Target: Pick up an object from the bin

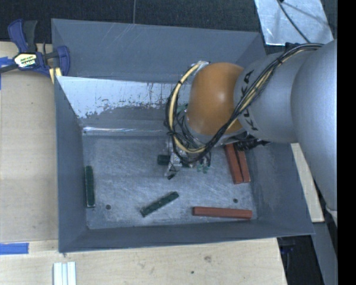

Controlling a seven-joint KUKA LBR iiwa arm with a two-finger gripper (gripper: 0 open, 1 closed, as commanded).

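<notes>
My gripper (172,168) hangs low over the middle of the bin floor, below the orange cover; its fingertips are small and dark and nothing shows between them. A dark green flat stick (159,204) lies tilted on the floor just below the gripper, apart from it. A reddish-brown bar (222,212) lies flat along the front right. Two reddish-brown blocks (238,164) lie side by side to the right of the gripper, partly under the arm.
Another dark green stick (89,186) lies upright along the left side of the floor. The arm with its cables and orange cover reaches in from the right and covers the bin's back right part.
</notes>
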